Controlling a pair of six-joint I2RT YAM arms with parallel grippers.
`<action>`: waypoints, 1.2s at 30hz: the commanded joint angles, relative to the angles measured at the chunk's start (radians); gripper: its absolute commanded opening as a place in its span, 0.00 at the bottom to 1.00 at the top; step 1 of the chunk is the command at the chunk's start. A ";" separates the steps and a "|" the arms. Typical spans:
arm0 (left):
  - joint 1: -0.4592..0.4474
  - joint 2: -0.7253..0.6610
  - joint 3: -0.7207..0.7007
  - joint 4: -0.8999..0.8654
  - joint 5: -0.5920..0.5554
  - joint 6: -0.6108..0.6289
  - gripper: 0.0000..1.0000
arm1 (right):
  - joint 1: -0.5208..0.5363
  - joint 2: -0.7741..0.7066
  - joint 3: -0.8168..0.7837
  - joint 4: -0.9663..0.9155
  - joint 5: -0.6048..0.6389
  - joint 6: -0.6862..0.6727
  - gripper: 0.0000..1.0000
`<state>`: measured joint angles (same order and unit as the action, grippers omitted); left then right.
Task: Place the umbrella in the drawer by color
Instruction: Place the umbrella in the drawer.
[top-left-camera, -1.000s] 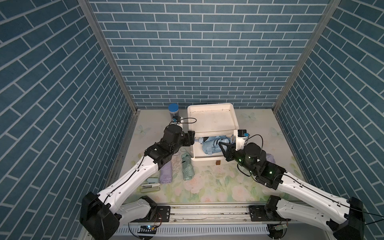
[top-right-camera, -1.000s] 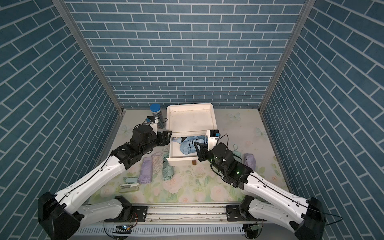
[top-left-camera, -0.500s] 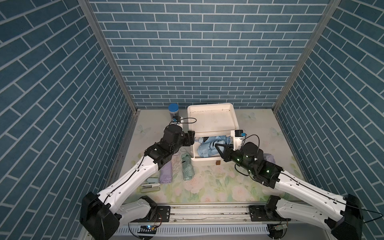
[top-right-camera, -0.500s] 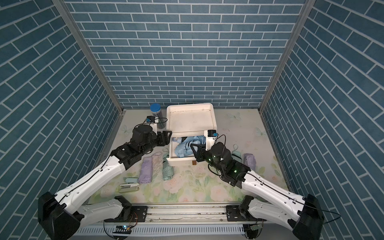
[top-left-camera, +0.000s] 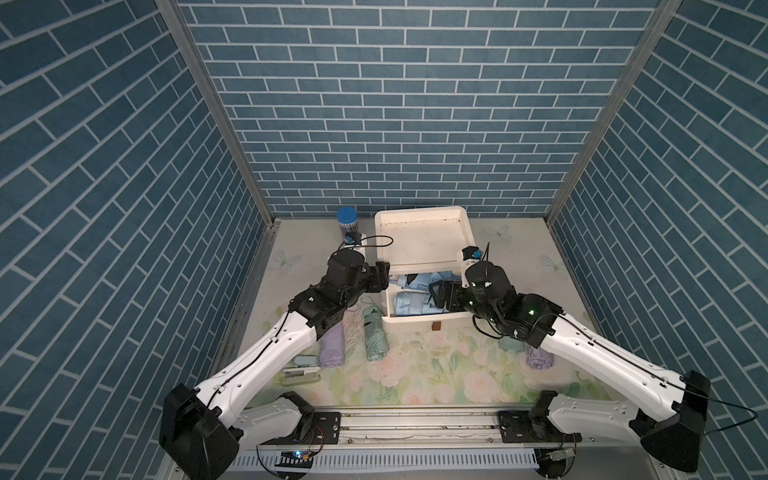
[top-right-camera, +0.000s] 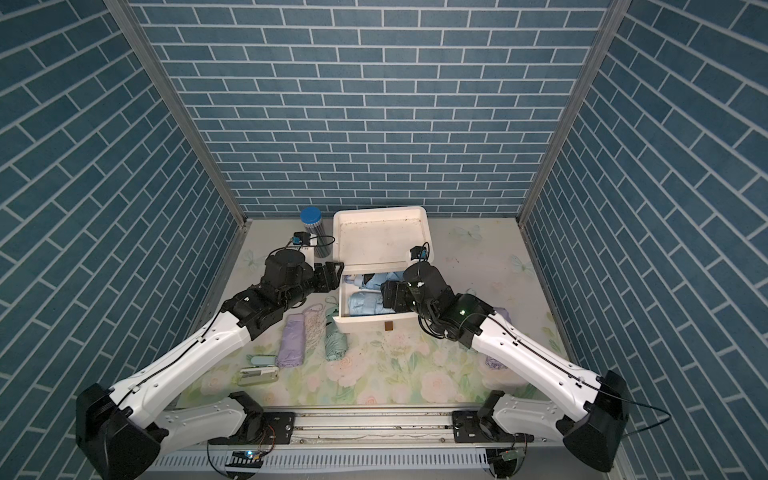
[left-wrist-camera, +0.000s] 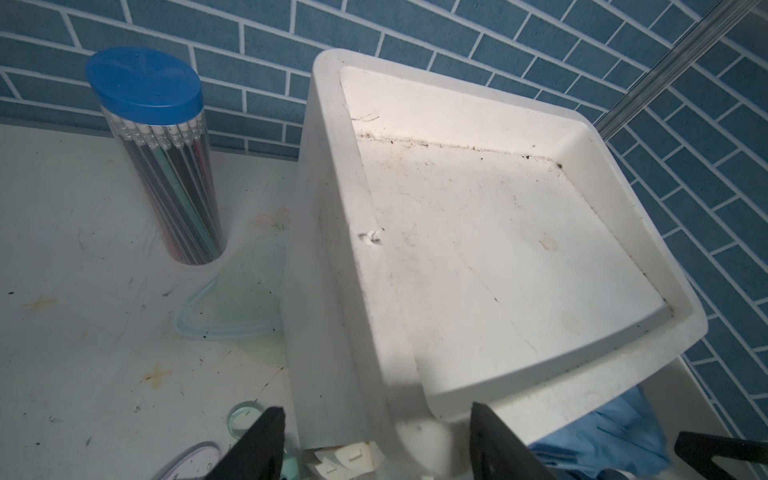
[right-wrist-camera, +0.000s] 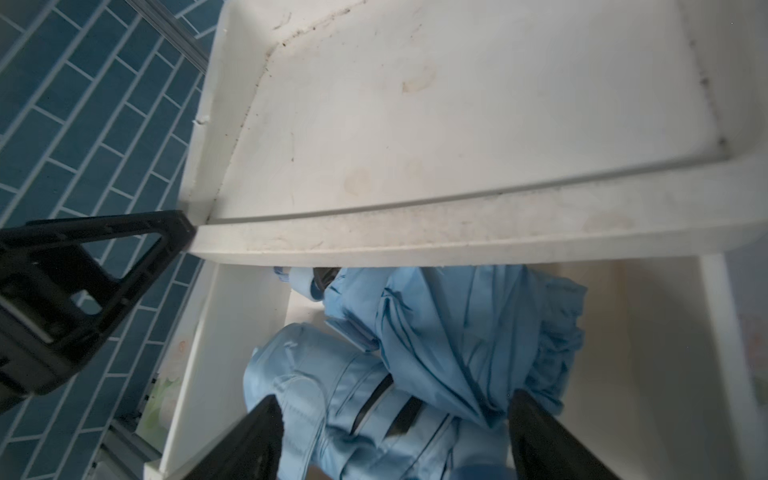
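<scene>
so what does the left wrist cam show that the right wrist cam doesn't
Only left wrist: the pencil tube with a blue lid, standing on the table beside the white drawer unit. Only right wrist: the inside of the open drawer, where a neatly folded light blue umbrella lies beside a loose light blue umbrella. Both: the unit's top tray, the blue brick wall, a bit of light blue fabric.

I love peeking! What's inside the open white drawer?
A rolled blue umbrella and a looser blue umbrella. The drawer's back is hidden under the white top; the right gripper covers some.
</scene>
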<state>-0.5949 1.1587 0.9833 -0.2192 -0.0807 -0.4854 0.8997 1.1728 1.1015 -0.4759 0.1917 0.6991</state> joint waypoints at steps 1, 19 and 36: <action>0.003 -0.002 0.027 -0.008 -0.004 0.006 0.73 | -0.004 0.008 0.073 -0.130 0.084 -0.074 0.86; 0.004 0.118 0.141 -0.030 -0.148 -0.027 0.70 | 0.211 -0.285 -0.125 0.056 -0.140 -0.210 0.48; 0.003 0.223 0.197 0.009 -0.099 0.034 0.24 | 0.464 -0.313 -0.501 0.388 0.276 0.040 0.49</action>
<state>-0.5961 1.3758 1.1664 -0.2111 -0.2207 -0.4961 1.3571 0.8570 0.6197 -0.2356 0.3439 0.6697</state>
